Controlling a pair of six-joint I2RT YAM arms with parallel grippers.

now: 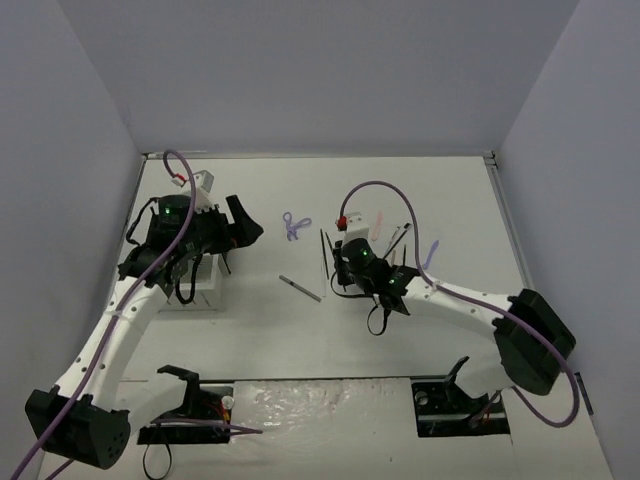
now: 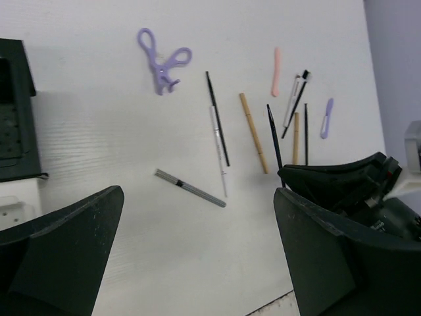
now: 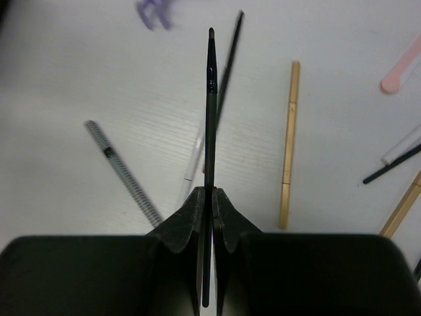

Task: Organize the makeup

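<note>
White, faintly wood-grained table [image 2: 99,145]. Lavender scissor-like tool [image 2: 161,62]. Pale pink tool [image 2: 276,71]. Lilac small tool [image 2: 326,118]. Tan stick [image 2: 253,131]. Grey pencil [image 2: 191,187] with fine silver and dark banding. Glossy thin black brush [image 3: 209,99]. Matte black right gripper [image 3: 209,201]. Black organizer box [image 2: 13,112].

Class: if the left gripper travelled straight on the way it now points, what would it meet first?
Probably the table top farther back, past the grey striped pencil; depth is unclear.

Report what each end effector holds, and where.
Right end effector pinches a thin black makeup pencil on its shaft, tip projecting ahead. Left end effector is open, empty.
</note>
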